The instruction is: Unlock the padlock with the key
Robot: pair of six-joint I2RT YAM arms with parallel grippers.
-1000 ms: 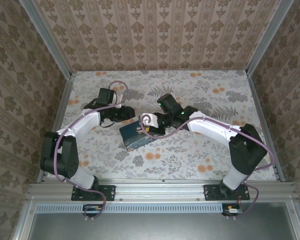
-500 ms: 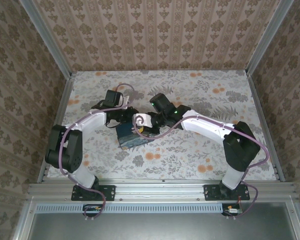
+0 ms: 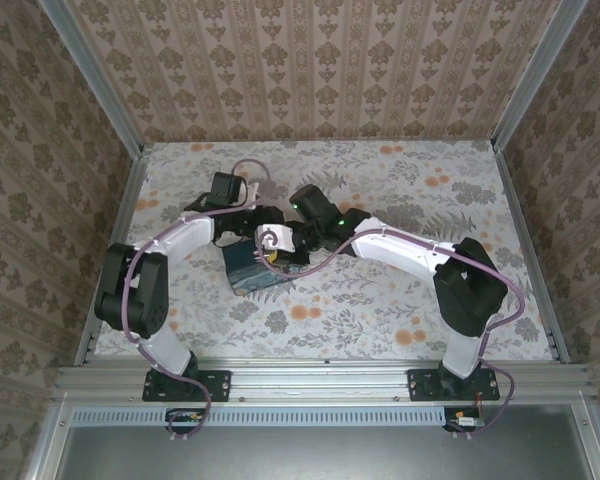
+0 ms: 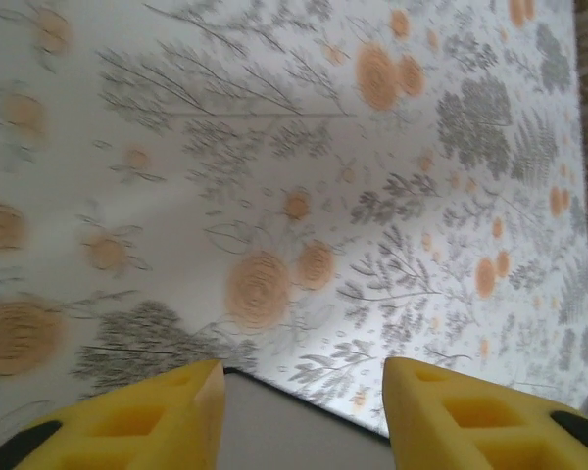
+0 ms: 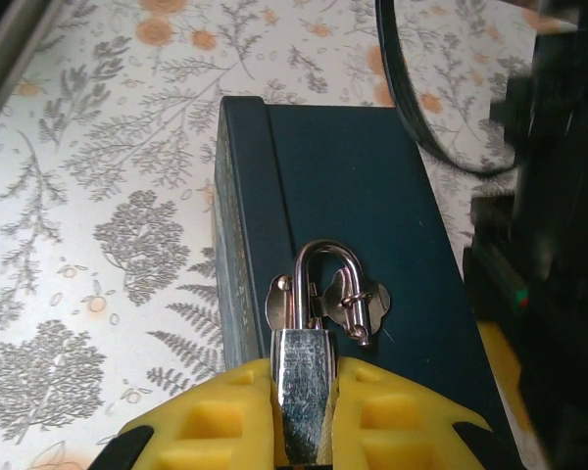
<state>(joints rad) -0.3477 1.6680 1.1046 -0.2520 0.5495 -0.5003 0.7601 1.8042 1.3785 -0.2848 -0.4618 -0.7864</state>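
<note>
The small silvery padlock [image 5: 305,377] stands upright between the yellow pads [image 5: 220,416] of my right gripper [image 5: 305,416], which is shut on its body. Its shackle [image 5: 329,257] passes through the metal hasp [image 5: 365,294] on the dark blue tin [image 5: 372,186]. In the top view the right gripper [image 3: 272,256] is over the tin [image 3: 246,273]. My left gripper [image 3: 268,217] hangs just behind it. Its yellow fingers [image 4: 157,416] stand apart over the floral surface, and the gripper [image 4: 304,397] is open with nothing between them. The key is out of view.
A black cable [image 5: 416,108] loops over the tin's far right corner, and dark arm parts [image 5: 559,245] crowd the right edge of the right wrist view. Metal rails [image 3: 120,230] and patterned walls bound the floral table [image 3: 420,300].
The right gripper with the padlock and the tin have shifted left and slightly away. The left gripper has swung right, close to the right wrist.
</note>
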